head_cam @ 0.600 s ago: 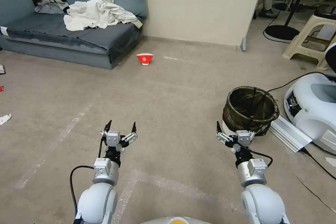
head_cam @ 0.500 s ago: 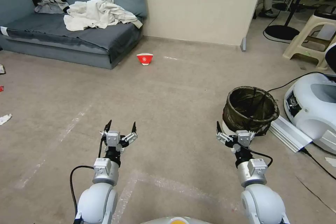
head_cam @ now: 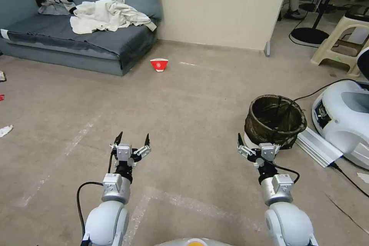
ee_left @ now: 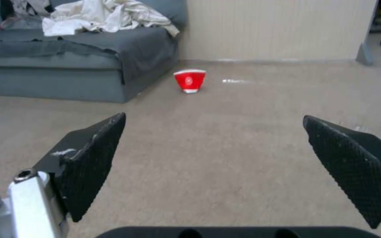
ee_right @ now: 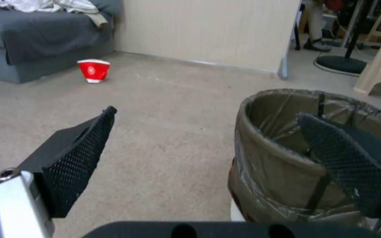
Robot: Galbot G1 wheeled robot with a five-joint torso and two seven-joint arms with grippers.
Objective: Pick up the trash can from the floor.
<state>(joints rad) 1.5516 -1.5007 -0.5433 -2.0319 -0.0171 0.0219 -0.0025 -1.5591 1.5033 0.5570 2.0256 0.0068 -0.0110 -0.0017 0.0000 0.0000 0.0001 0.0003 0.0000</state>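
1. Trash can (head_cam: 275, 121) stands upright on the floor (head_cam: 192, 100), ahead of the robot and to its right. Dark olive-black bag lines the inside and folds over the rim; a sliver of white base shows at the bottom.
2. Right claw (head_cam: 256, 144) is well above the floor just beside the can's near side, fingers spread wide, gripping nothing. In the right wrist view the claw (ee_right: 208, 129) frames the can (ee_right: 287, 158): one finger sits before the can's bagged rim, the other over bare floor. Whether that finger touches the bag cannot be told.
3. Left claw (head_cam: 132, 138) hangs over bare floor on the robot's left, well apart from the can, fingers also spread and empty. Left wrist view: claw (ee_left: 215, 120) points across open floor toward a red-and-white paper cup (ee_left: 190, 80).
4. That paper cup (head_cam: 159, 64) sits on the floor near the corner of a grey-blue sofa (head_cam: 77, 34), far from the can. Pale crumpled cloth (head_cam: 109, 15) lies heaped on the sofa seat.
5. Right of the can: a white rounded machine (head_cam: 342, 117) with a black cable, and a flat white rail (head_cam: 317, 147) on the floor, its near end just beside the can's base.
6. Faint whitish tape lines (head_cam: 73, 146) cross the floor near the left arm.
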